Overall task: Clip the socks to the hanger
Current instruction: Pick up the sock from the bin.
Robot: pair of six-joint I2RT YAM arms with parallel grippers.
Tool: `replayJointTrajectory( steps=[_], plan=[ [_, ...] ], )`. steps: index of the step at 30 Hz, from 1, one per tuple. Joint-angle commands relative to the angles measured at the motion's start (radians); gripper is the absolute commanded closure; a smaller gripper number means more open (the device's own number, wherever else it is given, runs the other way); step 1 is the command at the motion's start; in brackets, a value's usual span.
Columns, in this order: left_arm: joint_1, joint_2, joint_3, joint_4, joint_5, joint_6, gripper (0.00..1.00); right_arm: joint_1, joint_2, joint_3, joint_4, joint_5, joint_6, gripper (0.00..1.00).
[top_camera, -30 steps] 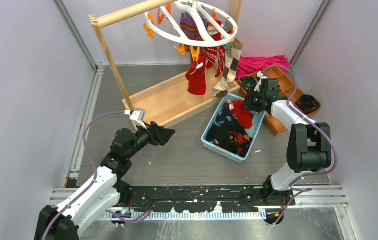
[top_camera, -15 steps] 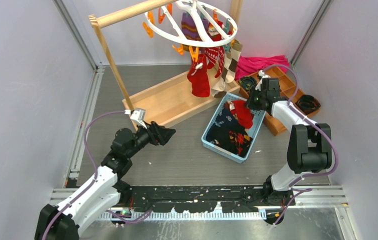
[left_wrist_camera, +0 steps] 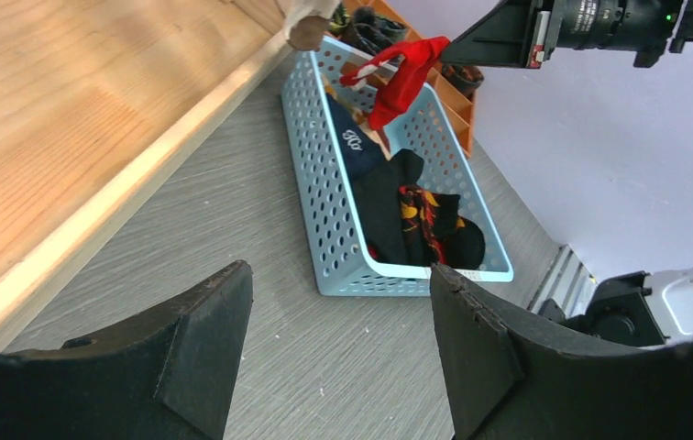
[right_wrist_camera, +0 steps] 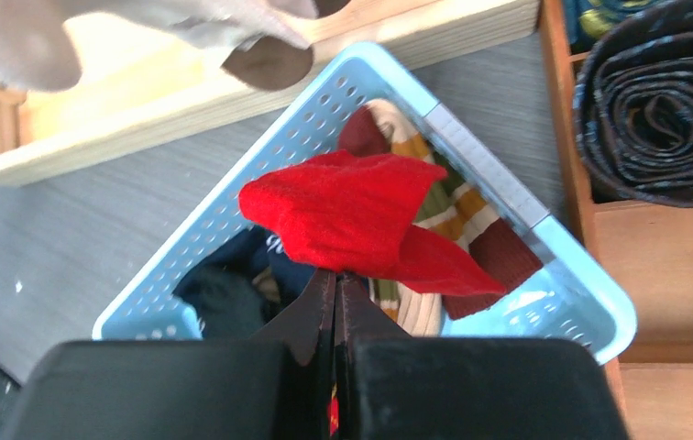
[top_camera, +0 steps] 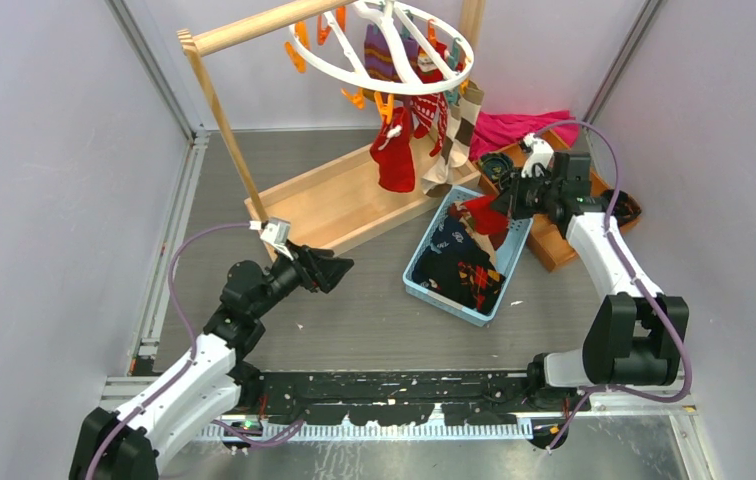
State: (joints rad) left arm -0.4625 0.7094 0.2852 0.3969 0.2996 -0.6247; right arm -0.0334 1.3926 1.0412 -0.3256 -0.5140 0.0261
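The right gripper (right_wrist_camera: 335,275), its fingers pressed together on a red sock (right_wrist_camera: 343,215), held the sock just above the blue basket (top_camera: 416,262) on the right of the table, where the other loose socks lay piled. The left gripper (left_wrist_camera: 338,284) hovered low over the grey tabletop near the wooden rack base (top_camera: 344,200), fingers spread wide and holding nothing. Overhead, the round white hanger (top_camera: 324,62) carried several socks (top_camera: 394,155) on its right side, while orange clips (top_camera: 297,58) on its left rim hung free. The step in hand appeared to be bringing the sock to the left gripper to hand it over. Doing it well would likely mean lifting the sock fully clear of the basket wall and offering an edge rather than the bunched middle to the left gripper. Once free, the right arm could steady the hanger, which hung from the wooden rail (top_camera: 254,30) and could swing
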Motion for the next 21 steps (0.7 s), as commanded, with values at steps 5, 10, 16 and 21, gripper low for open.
replayJointTrajectory(
  steps=[5, 10, 16, 21],
  plan=[
    [-0.021, 0.130, -0.011, 0.321, 0.184, -0.057, 0.30, -0.055, -0.080, 0.110, -0.289, -0.357, -0.263, 0.99],
    [-0.129, 0.230, 0.022, 0.355, 0.130, -0.050, 0.29, -0.063, -0.094, 0.131, -0.383, -0.604, -0.343, 0.99],
    [-0.290, 0.301, 0.055, 0.393, 0.001, 0.085, 0.29, -0.042, -0.082, 0.118, -0.389, -0.763, -0.349, 0.99],
    [-0.381, 0.315, 0.060, 0.393, -0.055, 0.560, 0.24, 0.019, -0.072, 0.117, -0.397, -0.774, -0.360, 0.99]
  ],
)
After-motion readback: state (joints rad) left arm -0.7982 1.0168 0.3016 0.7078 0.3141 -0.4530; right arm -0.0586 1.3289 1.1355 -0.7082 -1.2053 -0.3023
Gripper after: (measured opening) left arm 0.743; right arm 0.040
